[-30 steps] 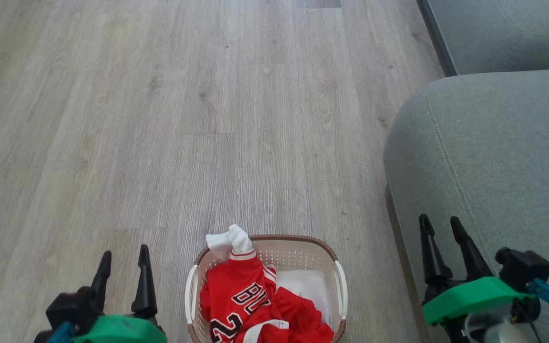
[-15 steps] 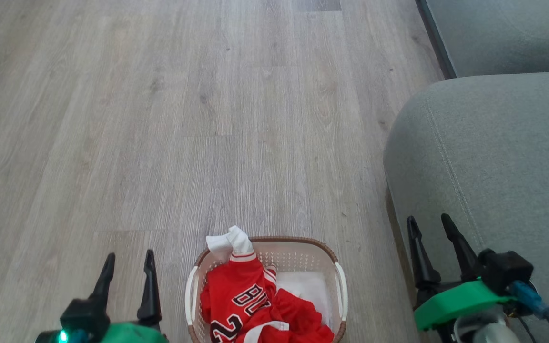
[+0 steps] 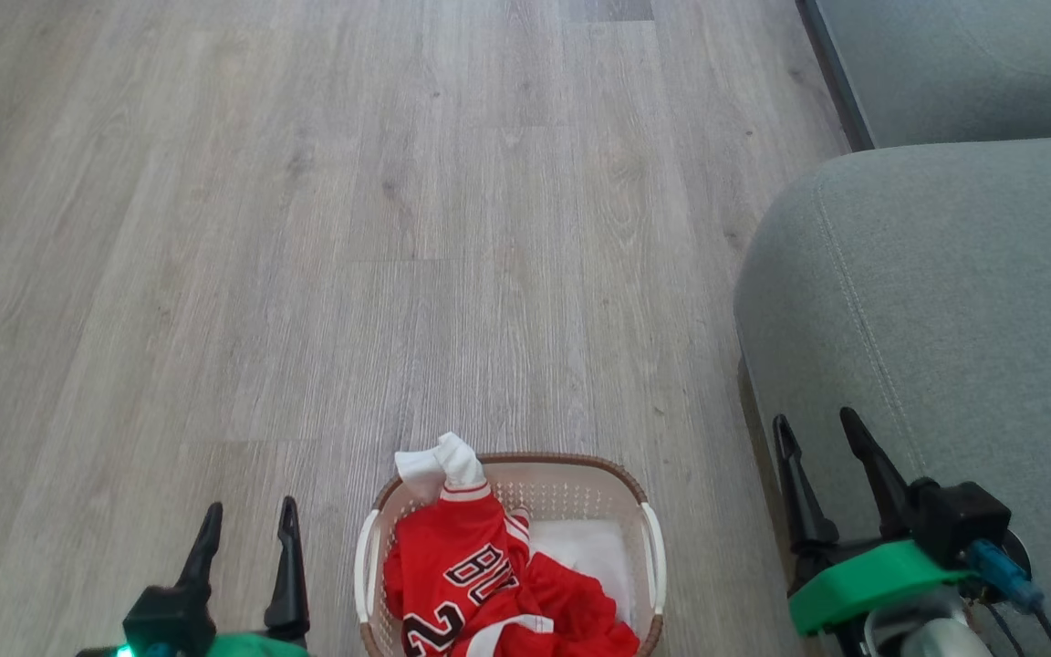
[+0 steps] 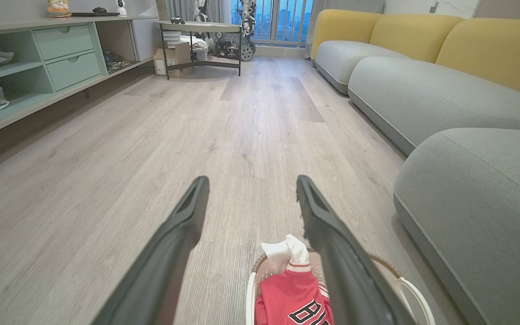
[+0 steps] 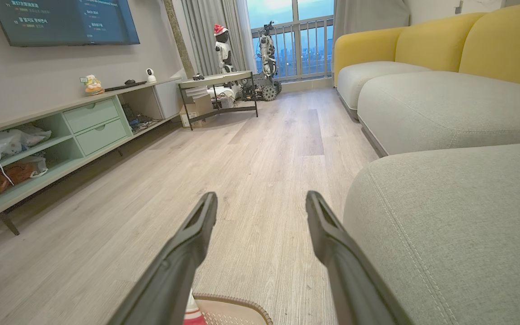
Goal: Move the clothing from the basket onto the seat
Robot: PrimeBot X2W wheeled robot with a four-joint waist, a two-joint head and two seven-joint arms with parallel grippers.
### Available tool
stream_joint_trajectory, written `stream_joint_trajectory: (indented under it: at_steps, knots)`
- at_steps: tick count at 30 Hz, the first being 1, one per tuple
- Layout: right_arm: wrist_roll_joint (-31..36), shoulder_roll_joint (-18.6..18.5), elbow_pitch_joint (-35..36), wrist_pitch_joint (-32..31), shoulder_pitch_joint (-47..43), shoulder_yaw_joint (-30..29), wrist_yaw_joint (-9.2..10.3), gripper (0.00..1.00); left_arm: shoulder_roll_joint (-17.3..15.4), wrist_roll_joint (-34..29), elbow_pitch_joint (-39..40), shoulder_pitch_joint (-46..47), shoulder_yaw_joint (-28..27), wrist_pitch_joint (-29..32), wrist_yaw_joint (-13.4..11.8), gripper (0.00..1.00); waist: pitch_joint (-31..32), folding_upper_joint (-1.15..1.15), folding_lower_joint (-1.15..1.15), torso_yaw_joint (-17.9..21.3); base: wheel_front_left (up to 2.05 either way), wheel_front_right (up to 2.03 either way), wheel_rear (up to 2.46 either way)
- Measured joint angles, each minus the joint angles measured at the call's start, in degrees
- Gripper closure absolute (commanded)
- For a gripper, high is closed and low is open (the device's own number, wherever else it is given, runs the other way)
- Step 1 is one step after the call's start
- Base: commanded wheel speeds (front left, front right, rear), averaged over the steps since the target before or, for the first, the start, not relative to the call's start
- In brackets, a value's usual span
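- Lying along the left side of the basket (image 3: 580,493), the clothing (image 3: 462,557) sits nearer the left gripper (image 3: 249,506).
- The right gripper (image 3: 813,420) farther off; both spread, empty.

Left hand (image 3: 250,504) (two long dark fingers on a green mount): drawn back toward the robot's body over the last second. In the head view its fingertips sit lower and a touch nearer the small cream perforated plastic basket with the brown woven-look rim (image 3: 598,464). Less of the green mount shows, and a small green light now glows at its base.

Right hand (image 3: 813,416) (same build): slid sideways toward the basket. It was further in over the large grey-green fabric seat cushion (image 3: 945,301); its inner finger now sits close over the cushion's rounded edge. Most of the travel came in the first half-second, little since.
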State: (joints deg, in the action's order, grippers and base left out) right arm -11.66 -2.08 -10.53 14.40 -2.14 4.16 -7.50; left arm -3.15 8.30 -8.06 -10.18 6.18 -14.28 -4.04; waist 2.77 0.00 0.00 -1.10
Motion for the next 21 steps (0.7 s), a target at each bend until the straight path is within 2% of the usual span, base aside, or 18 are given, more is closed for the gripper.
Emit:
stream_joint_trajectory:
  at_steps: [14, 21]
  knots:
    - [0.0, 0.0, 0.0, 0.01, 0.0, -0.07, 0.0, 0.0, 0.02, 0.02, -0.01, 0.15, 0.3, 0.0, -0.02, 0.0, -0.51, 0.0, 0.0, -0.01, 0.0, 0.0, 0.0]
    - [0.1, -0.01, 0.9, 0.01, 0.08, -0.69, 0.0, 0.0, 0.03, -0.05, -1.37, 0.9, 0.98, -0.01, 0.58, 0.0, -2.66, 0.0, 0.0, 0.12, 0.0, 0.0, 0.0]
